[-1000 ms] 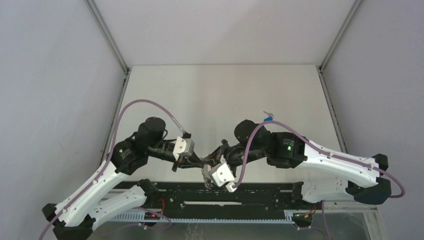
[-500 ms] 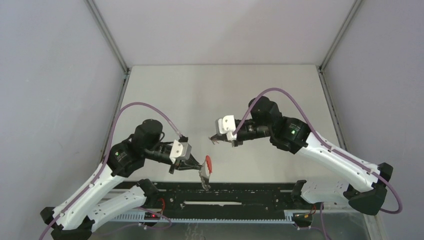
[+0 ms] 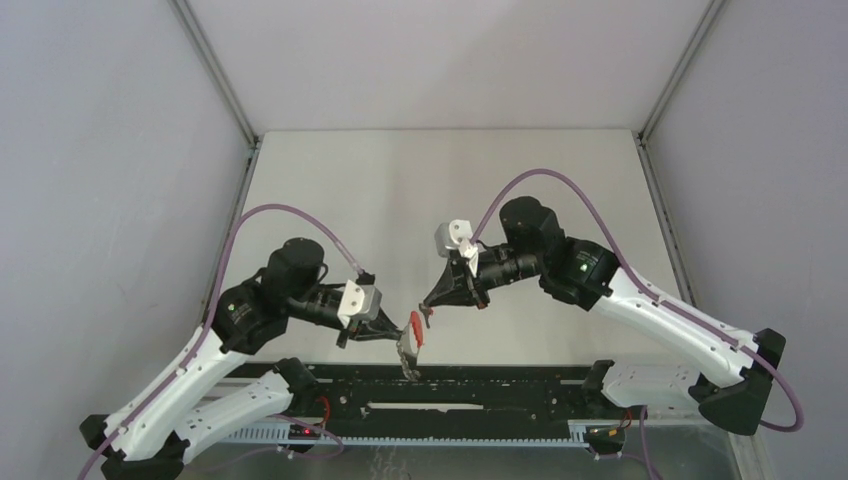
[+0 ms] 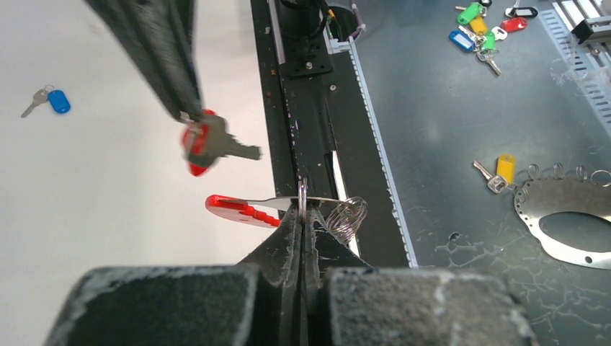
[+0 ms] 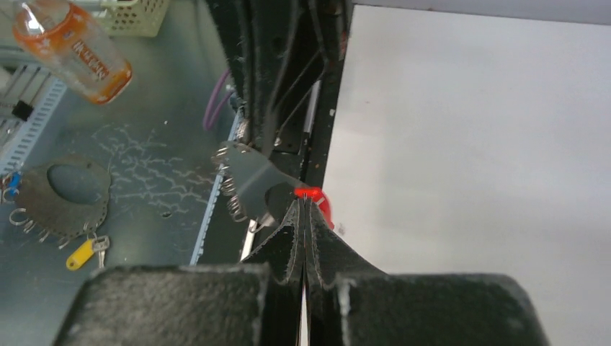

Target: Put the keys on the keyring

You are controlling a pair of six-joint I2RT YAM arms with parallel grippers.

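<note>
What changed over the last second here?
The right gripper, shut on the red-tagged key, swung away from the keyring up the table, then dipped back toward it. The left gripper stayed shut on the keyring, barely moving.

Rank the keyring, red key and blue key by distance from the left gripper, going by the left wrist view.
1. keyring: clamped in the left gripper.
2. red key: just beyond, to the left.
3. blue key: farthest, far left on the table.

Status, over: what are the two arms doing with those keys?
Left tool shut on keyring. Right tool shut on red-tag key, not yet threaded. Blue-tag key loose on table. Nothing between them.
</note>
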